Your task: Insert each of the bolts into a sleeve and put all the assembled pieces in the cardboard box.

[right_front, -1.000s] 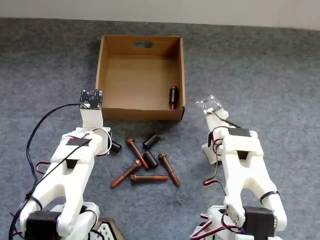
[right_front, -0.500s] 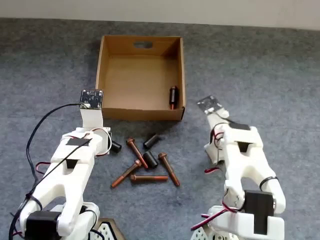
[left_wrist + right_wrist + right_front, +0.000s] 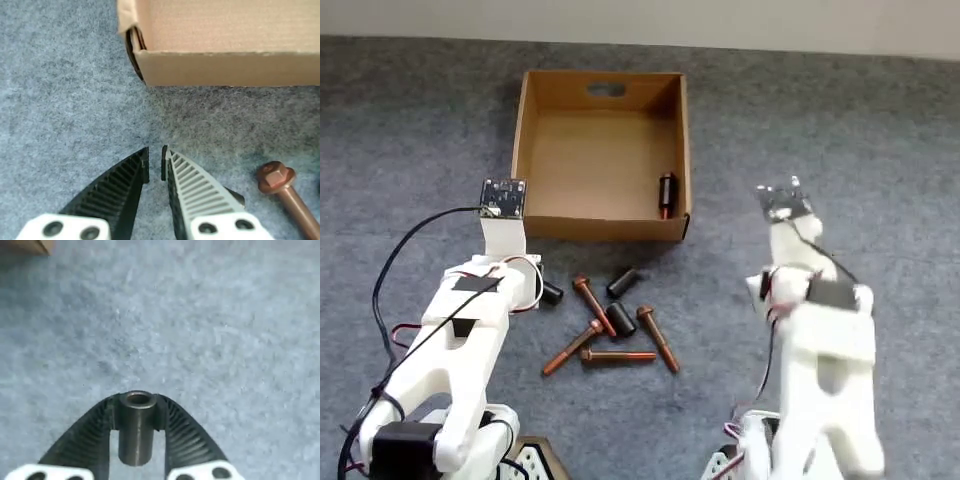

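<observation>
R end effector point(image 3: 136, 406) pinches a sleeve point(image 3: 136, 437); L end effector point(image 3: 155, 162) part open by cardboard box point(image 3: 225, 67)

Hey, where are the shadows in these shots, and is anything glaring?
High view: soft, even light, faint shadows beside the bolts, no glare on the carpet. Left wrist view: a dark shadow at the cardboard box corner. Right wrist view: a mild sheen on the rim of the sleeve in the right gripper, no hard glare.

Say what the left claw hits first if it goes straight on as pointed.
The near wall of the cardboard box, by its corner, lies ahead, but the left claw may graze carpet first; depth unclear, so I can't say which.
</observation>
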`<state>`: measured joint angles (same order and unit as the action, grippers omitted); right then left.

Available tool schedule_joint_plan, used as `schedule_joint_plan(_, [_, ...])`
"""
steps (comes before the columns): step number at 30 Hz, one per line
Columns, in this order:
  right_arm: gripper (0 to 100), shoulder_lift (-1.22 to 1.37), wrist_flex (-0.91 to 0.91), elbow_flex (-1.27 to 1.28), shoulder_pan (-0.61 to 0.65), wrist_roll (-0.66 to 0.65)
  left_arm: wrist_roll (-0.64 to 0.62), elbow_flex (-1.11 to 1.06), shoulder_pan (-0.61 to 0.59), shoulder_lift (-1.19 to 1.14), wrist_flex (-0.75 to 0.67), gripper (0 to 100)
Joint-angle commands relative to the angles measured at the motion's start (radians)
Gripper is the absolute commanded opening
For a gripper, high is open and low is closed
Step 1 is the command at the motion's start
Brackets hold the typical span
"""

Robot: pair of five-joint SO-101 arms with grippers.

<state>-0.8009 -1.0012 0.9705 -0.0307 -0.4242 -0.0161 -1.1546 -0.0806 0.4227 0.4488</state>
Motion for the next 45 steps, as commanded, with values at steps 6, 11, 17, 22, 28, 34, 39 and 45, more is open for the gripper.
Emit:
schedule_joint_plan(6, [0.6,-0.404,0.173,0.309,0.182,0.198,0.060,0.199,0.027,-0.002,0.351,7])
schedule_joint_plan(11, [0.6,-0.449,0.274,0.440,0.203,0.301,0.167,0.248,0.188,-0.002,0.474,12])
schedule_joint_plan(17, [0.6,-0.456,0.278,0.503,0.203,0.305,0.167,0.259,0.329,-0.002,0.462,18])
schedule_joint_plan(22, [0.6,-0.456,0.278,0.506,0.199,0.305,0.169,0.260,0.334,-0.005,0.456,17])
schedule_joint_plan(28, [0.6,-0.456,0.280,0.506,0.199,0.304,0.172,0.300,0.334,-0.077,0.551,17])
schedule_joint_plan(34, [0.6,-0.456,0.280,0.507,0.199,0.304,0.207,0.387,0.334,-0.081,0.675,17])
schedule_joint_plan(39, [0.6,-0.456,0.280,0.507,0.199,0.304,0.210,0.390,0.334,-0.079,0.681,17])
schedule_joint_plan(45, [0.6,-0.456,0.280,0.507,0.199,0.304,0.275,0.366,0.467,-0.081,0.764,17])
